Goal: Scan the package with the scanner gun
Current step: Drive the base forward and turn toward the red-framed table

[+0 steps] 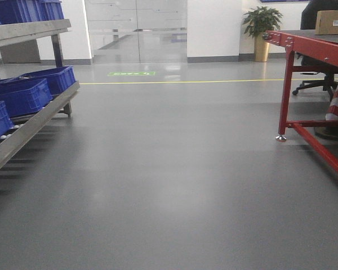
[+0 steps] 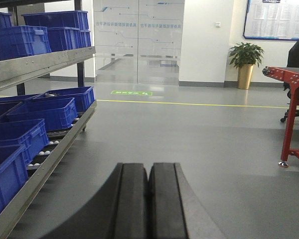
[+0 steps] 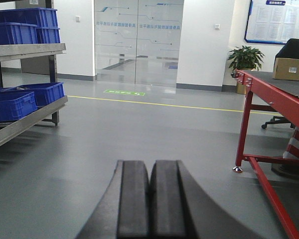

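Judging this the approach step: left pincer (image 2: 149, 172) and right pincer (image 3: 150, 169) closed pad to pad, empty; probable package (image 1: 333, 22) on red bench (image 1: 311, 46) far right, scanner gun unseen; next move calls for driving closer.

The exterior front-facing view looks low and level across the glossy grey floor (image 1: 169, 185) toward frosted glass double doors (image 1: 136, 28), with a grey metal rack of blue plastic crates (image 1: 39, 119) at left and a red steel-framed table (image 1: 285, 90) at right. Both wrist views face the same way, over the left gripper (image 2: 149, 172) and the right gripper (image 3: 150, 169), each black, jaws pressed together, close at the bottom edge. All three share doors, rack and table; the left wrist view sits nearer the rack.
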